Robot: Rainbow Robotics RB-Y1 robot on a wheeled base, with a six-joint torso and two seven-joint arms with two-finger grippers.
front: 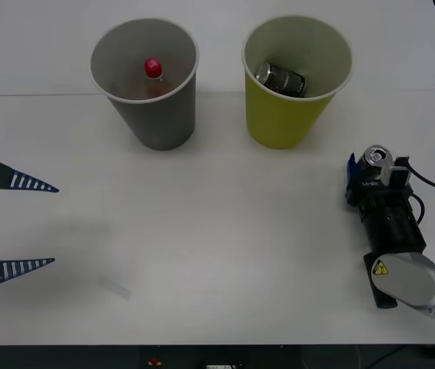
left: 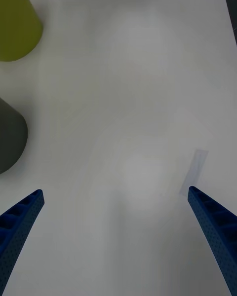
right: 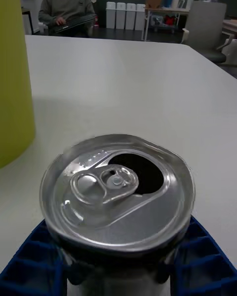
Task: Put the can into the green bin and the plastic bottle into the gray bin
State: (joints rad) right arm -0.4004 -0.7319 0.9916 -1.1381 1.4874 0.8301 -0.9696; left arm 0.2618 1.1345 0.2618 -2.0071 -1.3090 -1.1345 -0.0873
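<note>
Can [front: 374,157] (no legible label) clamped in right gripper [front: 356,181].

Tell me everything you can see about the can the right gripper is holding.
The can is small, metal, with a shiny silver top, a pull tab and an open mouth. It stands upright, clamped between the blue ribbed fingers of the right gripper, right of the green bin, which already holds another can.

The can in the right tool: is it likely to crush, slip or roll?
The can in the right tool is opened, so it may be light and thin-walled; a hard squeeze could dent it. Its smooth metal looks slippery, though the ribbed blue fingers should help. Laid sideways it would probably roll, like the one in the green bin.
</note>
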